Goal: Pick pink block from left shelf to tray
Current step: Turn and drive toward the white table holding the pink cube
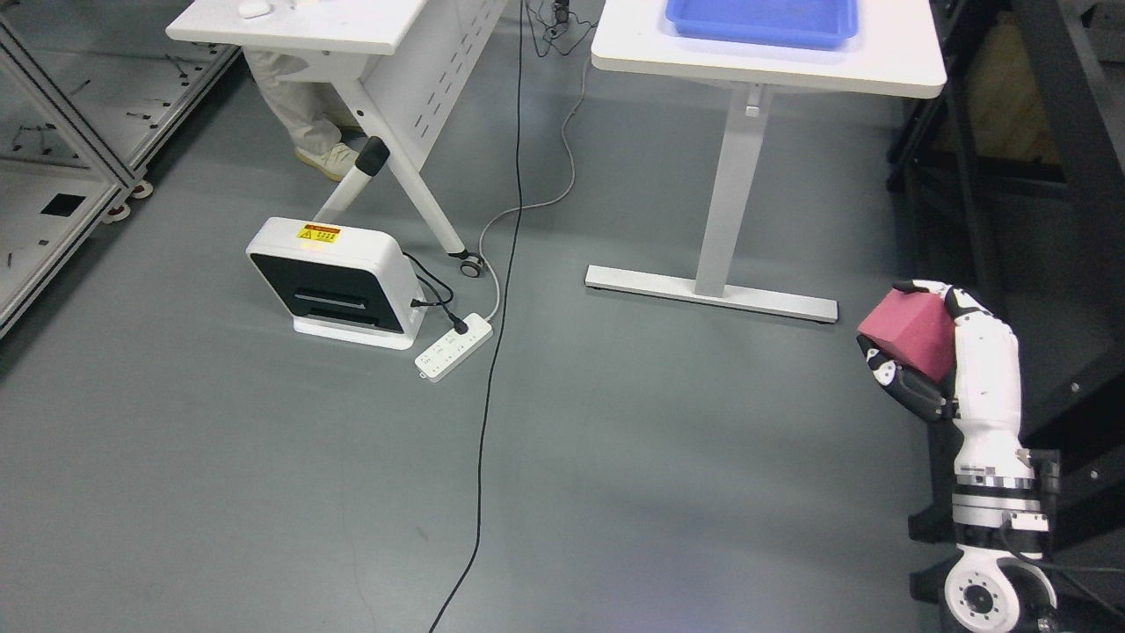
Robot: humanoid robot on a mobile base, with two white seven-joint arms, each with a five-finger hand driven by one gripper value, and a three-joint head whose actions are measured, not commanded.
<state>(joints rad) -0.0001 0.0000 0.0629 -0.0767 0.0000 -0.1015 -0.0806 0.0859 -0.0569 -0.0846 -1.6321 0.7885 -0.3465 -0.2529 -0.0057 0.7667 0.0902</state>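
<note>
Hand: the right hand (pixel 923 352) comes in from the lower right and is grasping the block (pixel 910 338), fingers (pixel 905 382) curled under it and a thumb tip over its top edge. The left hand is out of view.
Floor: grey floor (pixel 615 457) fills most of the view, crossed by a black cable (pixel 492 369); the hand and block hang above it at the right, well clear of any support.
Surface: a white surface (pixel 773 61) on a single leg stands at the upper right, up and to the left of the hand.
Tray: the blue tray (pixel 677 18) sits on that surface at the top edge, only partly in view and apparently empty.
Block: pink, held off the floor in the hand, tilted with one corner pointing up-left; it looks near-cubic, so no clear long axis can be told.
Key relation: the tray lies well apart from the block, up and slightly left; the right hand is the only one near.
Step, as judged: carrying; the block must travel toward the surface, rise over the tray rim, then be let go.
</note>
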